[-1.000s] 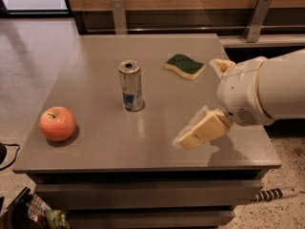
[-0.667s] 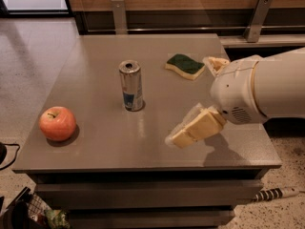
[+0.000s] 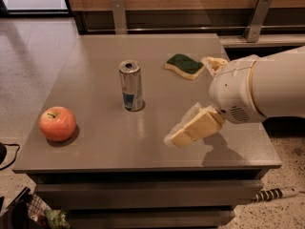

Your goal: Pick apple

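- camera view looks down on one grey table (image 3: pixel 95 149): a smooth, flat top with a faint sheen, straight edges, and stacked slabs under its front edge.
- my gripper (image 3: pixel 183 133) hangs over the table close to the front edge, toward the front right corner. it shows as a tan, blocky wedge with a paler, translucent piece lying along it. it is spread wide open.
- my arm (image 3: pixel 267 87) comes in over the right edge, one thick, rounded casing of white plastic with a small perforated patch near the wrist.
- the apple (image 3: pixel 57 123), one only, sits near the front left corner, well apart from my gripper. it is round, with red-orange skin, yellowish patches and a short dark stem on top, and a soft shadow lies under it.
- one drink can (image 3: pixel 131 86) stands upright left of the table's middle, between the apple and the back edge. it is a shiny metal cylinder with a blue mark low on its side.
- one sponge (image 3: pixel 185 66) lies flat near the back right corner. its outline is wavy, with a rough dark green face over a yellow foam layer.
- two grey metal brackets (image 3: pixel 119 13) stand beyond the back edge against a wooden panel.
- the floor (image 3: pixel 28 61) around the table is pale, speckled and glossy.
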{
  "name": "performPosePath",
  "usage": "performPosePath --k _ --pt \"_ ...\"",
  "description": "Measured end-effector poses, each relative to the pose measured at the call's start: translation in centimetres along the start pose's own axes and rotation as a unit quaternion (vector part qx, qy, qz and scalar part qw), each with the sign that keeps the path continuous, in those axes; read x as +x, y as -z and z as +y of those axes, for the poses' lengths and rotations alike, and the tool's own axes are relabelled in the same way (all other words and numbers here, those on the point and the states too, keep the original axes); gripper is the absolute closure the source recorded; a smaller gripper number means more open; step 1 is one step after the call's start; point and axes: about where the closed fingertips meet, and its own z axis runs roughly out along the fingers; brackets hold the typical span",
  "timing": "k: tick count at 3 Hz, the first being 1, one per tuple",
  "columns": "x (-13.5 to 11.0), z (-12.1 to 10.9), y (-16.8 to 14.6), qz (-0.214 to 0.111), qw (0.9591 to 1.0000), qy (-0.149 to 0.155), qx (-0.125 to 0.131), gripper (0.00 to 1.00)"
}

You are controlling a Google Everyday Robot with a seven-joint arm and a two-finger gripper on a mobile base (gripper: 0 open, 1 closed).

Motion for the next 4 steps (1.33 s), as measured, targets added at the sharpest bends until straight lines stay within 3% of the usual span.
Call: performPosePath --k 1,2,3,4 --pt "-0.6 1.7 -1.4 -0.023 0.9997 0.004 -0.005 0.0" --pt "-1.6 4.9 -4.8 -0.069 0.9975 0.01 -0.011 0.0" --pt "-1.7 6.3 -7.4 -0.1 0.9946 0.011 -0.024 0.0" --pt "-1.9 8.3 -10.0 -0.132 0.9886 0.022 -0.069 0.0"
